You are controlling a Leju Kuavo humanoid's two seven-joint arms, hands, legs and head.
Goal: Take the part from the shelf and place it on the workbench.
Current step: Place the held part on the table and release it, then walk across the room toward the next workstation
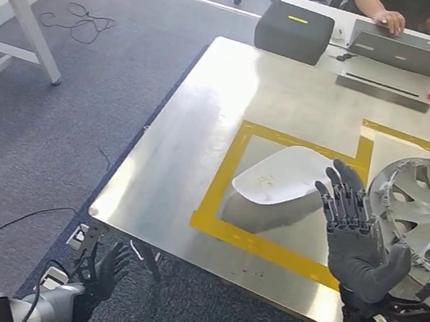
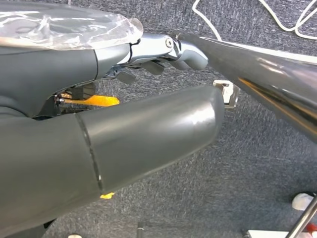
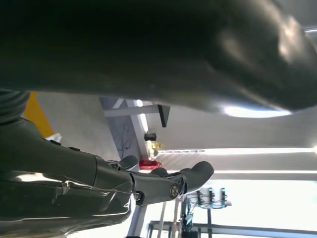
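Your part (image 1: pixel 281 181) lies flat inside the tape (image 1: pixel 221 180), long axis pointing left-right. Right hand (image 1: pixel 355 236) spread, empty, beside it; left hand (image 1: pixel 101 273) hangs spread.

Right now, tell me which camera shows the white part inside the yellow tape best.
The head view. There the white part lies whole on the workbench, inside the yellow tape, just left of the raised right hand. The left wrist view looks at carpet and the table edge, not the part. In the right wrist view I cannot make it out.
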